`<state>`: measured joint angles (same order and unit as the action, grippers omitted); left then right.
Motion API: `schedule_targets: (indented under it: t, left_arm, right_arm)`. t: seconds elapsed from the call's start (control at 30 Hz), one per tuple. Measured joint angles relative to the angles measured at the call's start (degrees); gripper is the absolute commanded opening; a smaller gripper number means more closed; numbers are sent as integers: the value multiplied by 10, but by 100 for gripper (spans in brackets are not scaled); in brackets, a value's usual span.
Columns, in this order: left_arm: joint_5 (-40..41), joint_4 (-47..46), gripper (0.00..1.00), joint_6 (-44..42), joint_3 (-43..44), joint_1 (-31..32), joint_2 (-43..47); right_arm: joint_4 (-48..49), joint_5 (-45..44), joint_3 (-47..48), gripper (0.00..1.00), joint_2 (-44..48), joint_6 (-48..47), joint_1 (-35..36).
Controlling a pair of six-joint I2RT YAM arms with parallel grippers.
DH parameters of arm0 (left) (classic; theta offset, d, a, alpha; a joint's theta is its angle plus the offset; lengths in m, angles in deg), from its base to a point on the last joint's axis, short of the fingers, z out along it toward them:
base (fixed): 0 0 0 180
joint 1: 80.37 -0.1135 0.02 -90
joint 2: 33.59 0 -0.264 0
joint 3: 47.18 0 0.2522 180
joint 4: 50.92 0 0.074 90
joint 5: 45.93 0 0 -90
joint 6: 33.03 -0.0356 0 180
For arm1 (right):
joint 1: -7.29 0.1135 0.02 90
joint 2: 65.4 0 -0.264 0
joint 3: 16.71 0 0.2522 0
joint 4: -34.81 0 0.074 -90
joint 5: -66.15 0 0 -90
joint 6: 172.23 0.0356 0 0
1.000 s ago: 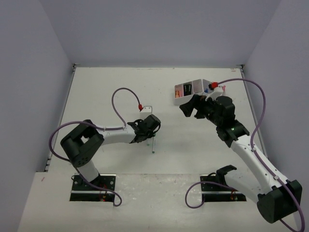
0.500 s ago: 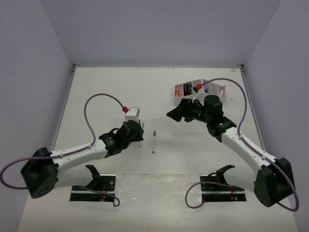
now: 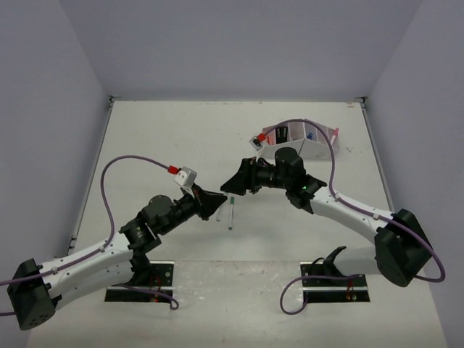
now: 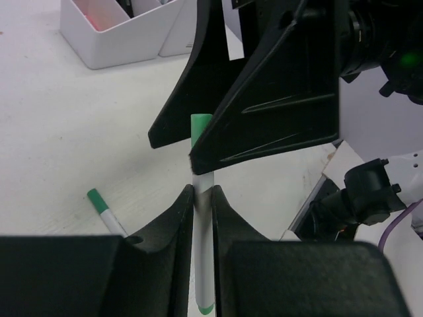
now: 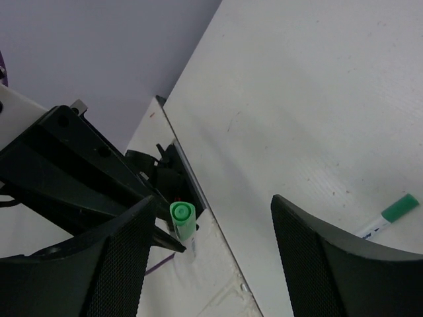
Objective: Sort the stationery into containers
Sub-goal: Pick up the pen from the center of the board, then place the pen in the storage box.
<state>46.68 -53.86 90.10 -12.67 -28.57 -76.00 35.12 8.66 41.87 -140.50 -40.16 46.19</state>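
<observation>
**A:** Why is the left hand [image 4: 202,198] holding that green-capped pen [image 4: 203,244] up in the air instead of taking it to a compartment?

**B:** It looks like a handover. The left hand is clamped on the white barrel, so the capped end pokes out free toward the right hand [image 5: 211,247].

**A:** And what is the right hand doing?

**B:** It is spread open, with a finger on each side of the cap. As far as I can tell, neither finger touches it. From its own camera the cap shows end-on in the gap, nearer one finger than the other.

**A:** Why pass it across at all?

**B:** The organizer [image 4: 109,46] stands toward the far right of the table [image 3: 181,138], on the right arm's side. I'd judge the right arm has the easier reach.

**A:** What could go wrong?

**B:** A thin pen can pivot if it is pinched off-centre. It can also drop if the left hand lets go before the right has a firm hold.

**A:** Is anything else waiting?

**B:** A second pen [image 3: 230,214], also green-capped, lies flat on the table just below the two hands and well apart from the organizer. Some compartments already hold items, but they are too small to name.
</observation>
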Motion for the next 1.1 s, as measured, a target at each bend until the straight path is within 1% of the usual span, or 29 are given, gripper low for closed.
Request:
schedule_targets:
  t: [0.03, 0.1, 0.13, 0.17, 0.2, 0.23, 0.27, 0.3, 0.33, 0.37, 0.4, 0.43, 0.5, 0.53, 0.57, 0.63, 0.67, 0.7, 0.77, 0.87, 0.93, 1.03, 1.1]
  left_arm:
    - [-4, -5, 0, 0, 0, 0, 0]
    - [-15, -15, 0, -3, 0, 0, -1]
    - [-20, -18, 0, -4, 0, 0, -2]
    - [-22, -19, 0, -8, 0, 0, -2]
    - [-25, -20, 0, -9, -1, 0, -2]
    - [-25, -20, 3, -12, -2, 0, -1]
    - [-25, -20, 11, -13, -3, 0, 0]
    - [-25, -21, 33, -13, -3, 0, 3]
    - [-24, -20, 69, -14, -3, 0, 5]
    - [-24, -21, 87, -14, -3, 0, 7]
    - [-25, -20, 98, -17, -3, 0, 9]
    - [-25, -18, 100, -18, -3, 0, 12]
    - [-20, -8, 100, -21, -3, 1, 17]
    - [-13, 2, 100, -22, -1, 1, 19]
    - [-2, 16, 100, -22, 1, 1, 21]
    - [29, 61, 100, -17, 14, 1, 24]
    - [48, 89, 100, -12, 24, 1, 21]
    - [68, 119, 100, -6, 37, 1, 15]
    - [97, 163, 100, 4, 63, 1, -3]
    - [113, 211, 100, 9, 92, 1, -31]
    - [112, 224, 100, 12, 94, 1, -40]
    - [102, 231, 100, 18, 93, 1, -46]
    - [94, 231, 100, 19, 93, 1, -52]
  right_arm:
    - [5, 1, 1, 54, -2, 2, 6]
    - [11, 3, 1, 26, -7, 7, 16]
    - [12, 6, 1, 25, -9, 12, 19]
    - [18, 11, 1, 3, -10, 14, 22]
    - [23, 15, 1, 1, -10, 15, 25]
    - [28, 17, 1, 0, -10, 17, 27]
    - [31, 19, 0, 0, -10, 19, 27]
    - [32, 19, -1, 0, -10, 19, 27]
    - [31, 18, -2, 0, -9, 19, 25]
    - [29, 15, -3, 0, -6, 19, 23]
    - [24, 10, -5, 0, -1, 18, 19]
    - [19, 5, -6, 0, 5, 17, 12]
    - [-3, -12, -9, 0, 23, 11, -20]
    - [-23, -34, -8, 0, 36, 4, -43]
    - [-46, -74, -5, 0, 50, -7, -70]
    - [-108, -184, 16, 0, 71, -33, -111]
    - [-135, -253, 34, 0, 74, -48, -126]
    - [-154, -329, 56, 0, 74, -65, -138]
    - [-173, -446, 92, 0, 71, -90, -161]
    - [-160, -564, 129, 0, 56, -120, -224]
    - [-144, -619, 144, 0, 32, -139, -276]
    - [-108, -674, 176, 0, -32, -172, -316]
    - [-79, -697, 184, 0, -75, -207, -321]
